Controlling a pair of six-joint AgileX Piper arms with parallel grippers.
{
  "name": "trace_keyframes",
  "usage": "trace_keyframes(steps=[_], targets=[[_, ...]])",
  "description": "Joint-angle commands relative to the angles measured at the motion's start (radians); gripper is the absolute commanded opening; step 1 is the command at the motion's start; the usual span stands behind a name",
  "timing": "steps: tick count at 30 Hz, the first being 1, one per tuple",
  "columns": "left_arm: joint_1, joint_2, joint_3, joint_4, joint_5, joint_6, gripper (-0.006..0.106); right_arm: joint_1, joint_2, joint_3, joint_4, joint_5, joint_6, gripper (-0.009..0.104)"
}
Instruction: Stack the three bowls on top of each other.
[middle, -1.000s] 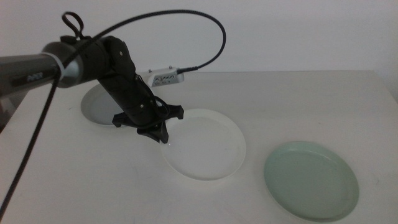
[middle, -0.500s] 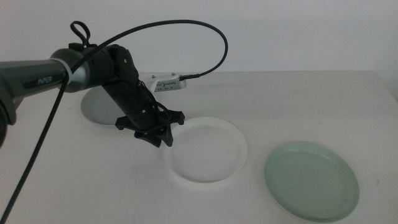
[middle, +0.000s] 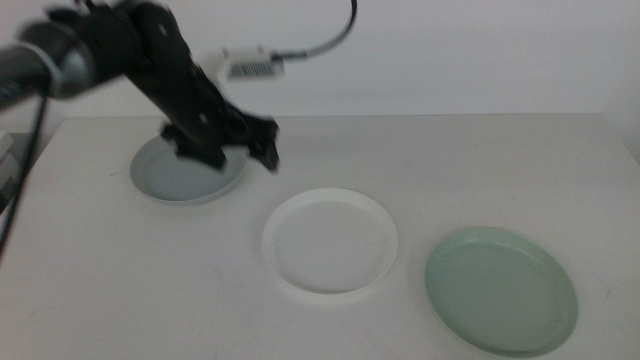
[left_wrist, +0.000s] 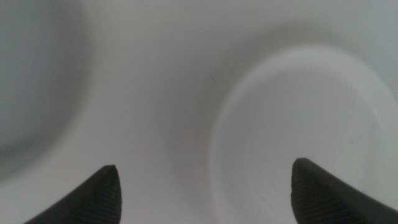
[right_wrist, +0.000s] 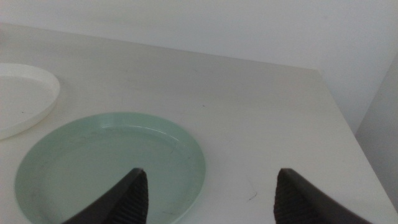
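- Three shallow round bowls spread in a loose row on the white tabletop (middle: 520, 150), none touching another, so nothing stacked yet.
- Grey-blue shallow round bowl (middle: 175, 180) farthest back and to the left; white shallow round bowl (middle: 330, 240) in the middle; pale mint-green shallow round bowl (middle: 500, 290) nearest the front right.
- Left gripper (middle: 245, 150) raised above the tabletop, by the right rim of the grey-blue bowl, blurred by motion in the middle view; nothing carried.
- Left gripper jaws spread wide and empty in the left wrist view, with the grey-blue bowl (left_wrist: 31, 74) off to one side and the white bowl (left_wrist: 305, 130) to the other, bare tabletop between.
- Moving up and away after letting go of the white bowl; which bowl next, impossible to say from these pictures.
- Right gripper (right_wrist: 208, 193) absent from the middle view, seemingly waiting raised at the front right; jaws spread and empty, the mint-green bowl (right_wrist: 106, 162) lying just ahead of them and the edge of the white bowl (right_wrist: 25, 96) beyond.
- Wrist views alone settle the jaw spread; middle view alone gives the full layout of all three bowls.
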Motion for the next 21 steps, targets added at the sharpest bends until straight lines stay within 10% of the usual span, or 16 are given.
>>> trace_keyframes(steps=[1,7,21], targets=[[0.011,-0.093,-0.068,0.057,-0.01,-0.004,0.105,-0.008,-0.027,-0.006,-0.002,-0.07,-0.01,0.052],[0.057,-0.142,-0.136,0.212,-0.012,-0.112,0.105,-0.008,-0.027,-0.006,-0.002,-0.07,-0.01,0.052],[0.295,-0.116,-0.171,0.223,-0.12,-0.102,0.105,-0.008,-0.027,-0.006,-0.002,-0.07,-0.01,0.052]])
